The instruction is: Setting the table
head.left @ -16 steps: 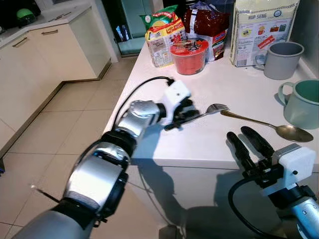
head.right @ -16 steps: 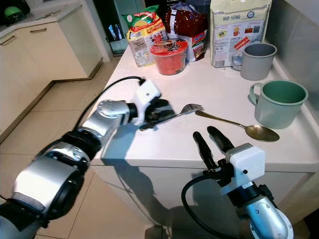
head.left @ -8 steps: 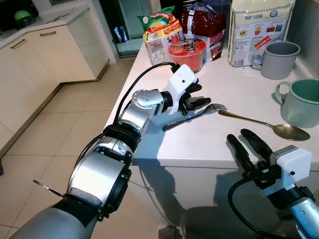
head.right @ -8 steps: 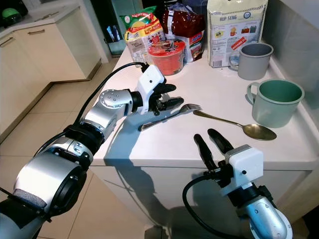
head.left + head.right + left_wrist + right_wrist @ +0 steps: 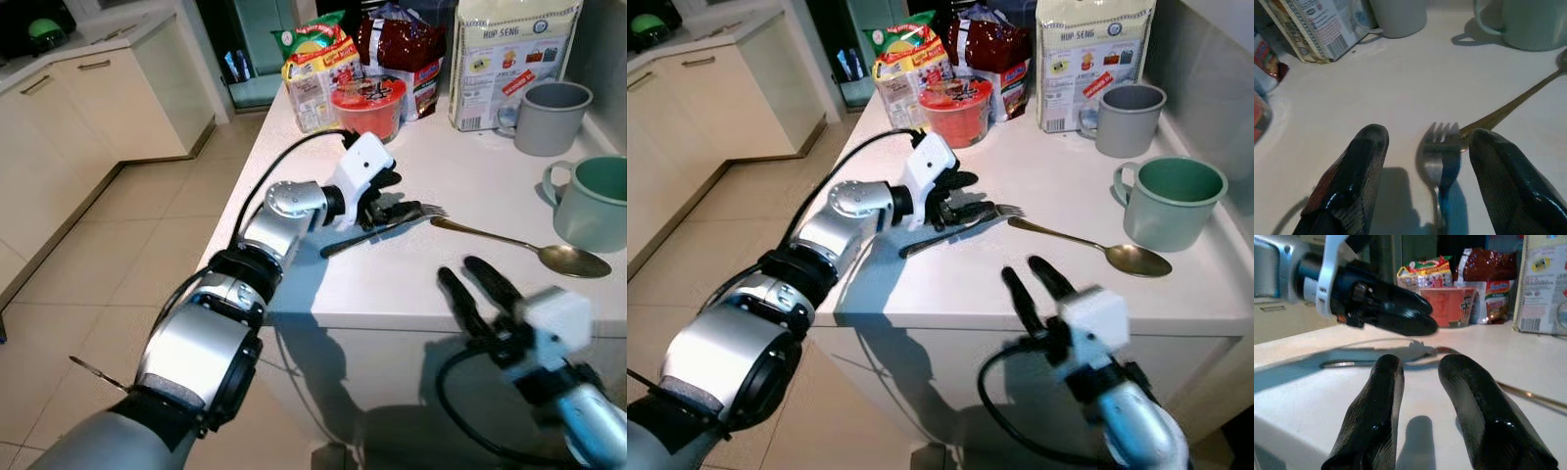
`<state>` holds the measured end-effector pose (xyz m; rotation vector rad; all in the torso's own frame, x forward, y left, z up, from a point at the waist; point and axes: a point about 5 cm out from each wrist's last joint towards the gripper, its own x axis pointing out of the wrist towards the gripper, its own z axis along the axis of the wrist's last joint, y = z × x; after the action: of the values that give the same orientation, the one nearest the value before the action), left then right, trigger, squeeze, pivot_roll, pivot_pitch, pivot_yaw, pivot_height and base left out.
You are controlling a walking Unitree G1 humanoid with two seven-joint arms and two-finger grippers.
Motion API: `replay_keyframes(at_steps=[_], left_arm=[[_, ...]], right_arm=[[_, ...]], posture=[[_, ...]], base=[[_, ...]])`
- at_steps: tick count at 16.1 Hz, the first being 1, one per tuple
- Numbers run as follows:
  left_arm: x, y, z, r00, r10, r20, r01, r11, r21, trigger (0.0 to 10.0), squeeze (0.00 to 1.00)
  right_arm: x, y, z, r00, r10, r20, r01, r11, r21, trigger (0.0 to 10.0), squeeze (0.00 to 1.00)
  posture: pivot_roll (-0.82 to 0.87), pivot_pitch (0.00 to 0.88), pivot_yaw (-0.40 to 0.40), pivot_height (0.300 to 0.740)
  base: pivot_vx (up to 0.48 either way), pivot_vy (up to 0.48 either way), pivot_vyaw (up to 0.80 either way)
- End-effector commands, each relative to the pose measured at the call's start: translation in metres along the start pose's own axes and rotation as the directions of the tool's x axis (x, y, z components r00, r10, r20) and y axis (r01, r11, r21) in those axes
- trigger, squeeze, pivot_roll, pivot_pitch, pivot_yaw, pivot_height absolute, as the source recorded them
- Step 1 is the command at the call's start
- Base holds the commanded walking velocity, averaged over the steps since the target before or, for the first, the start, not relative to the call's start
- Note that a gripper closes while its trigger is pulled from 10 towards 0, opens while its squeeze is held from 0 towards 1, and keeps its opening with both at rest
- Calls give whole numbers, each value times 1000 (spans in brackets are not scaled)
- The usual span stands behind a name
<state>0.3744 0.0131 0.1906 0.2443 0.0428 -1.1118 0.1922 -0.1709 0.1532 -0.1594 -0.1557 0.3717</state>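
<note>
a: what are you looking at on that counter?

b: you have a smooth white countertop [image 5: 460, 186]. on it lies a slim silver metal fork [image 5: 380, 228], flat, handle towards the left, tines pointing towards the right and slightly back. just beside the tines starts a long brass-coloured spoon [image 5: 519, 244], its oval bowl lying near a glossy mint-green mug [image 5: 593, 203].

a: anything crowding it?

b: behind, well apart from the fork, you see a matte grey mug [image 5: 553, 117], a round red noodle cup with a printed foil lid [image 5: 369, 105], crinkly snack packets [image 5: 318, 70] and a tall cream paper bag [image 5: 509, 54]. nothing sits between the fork and your grippers. cream cabinets [image 5: 93, 103] and beige floor tiles [image 5: 118, 255] lie to the left.

a: and the grippers?

b: your left gripper [image 5: 392, 203] hangs over the fork's upper half, its two black fingers [image 5: 1359, 171] spread wide, one on each side of the tines, gripping nothing. your right gripper [image 5: 475, 294] hovers at the counter's front edge, slightly blurred, fingers [image 5: 1378, 416] parted a little and empty, short of the spoon.
</note>
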Motion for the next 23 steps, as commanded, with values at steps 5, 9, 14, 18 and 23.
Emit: replay_keyframes(at_steps=[5, 9, 14, 18, 23], left_arm=[[1, -2, -9, 999, 36, 3, -35, 996, -78, 10000, 0], [0, -4, -13, 1000, 28, -13, -29, 996, -84, 10000, 0], [2, -17, -36, 998, 1, -69, -13, 984, -176, 10000, 0], [7, -21, -37, 998, 59, -39, -65, 981, -181, 10000, 0], [13, -27, -34, 998, 57, -35, -61, 991, -121, 10000, 0]], right_arm=[[15, 5, 1, 999, 37, 32, -37, 999, -9, 10000, 0], [20, 3, 1, 998, 57, 32, -56, 998, -16, 10000, 0], [26, 0, 1, 997, 63, 36, -62, 998, -29, 10000, 0], [38, -2, 3, 995, 80, 59, -78, 996, -34, 10000, 0], [43, -3, 8, 993, 90, 78, -87, 995, -40, 10000, 0]], posture=[[-203, 0, 185, 740], [-193, 0, 169, 740], [-178, 0, 158, 740], [-160, 0, 132, 740], [-170, 0, 121, 740]], base=[[0, 0, 0], [0, 0, 0], [0, 0, 0], [0, 0, 0], [0, 0, 0]])
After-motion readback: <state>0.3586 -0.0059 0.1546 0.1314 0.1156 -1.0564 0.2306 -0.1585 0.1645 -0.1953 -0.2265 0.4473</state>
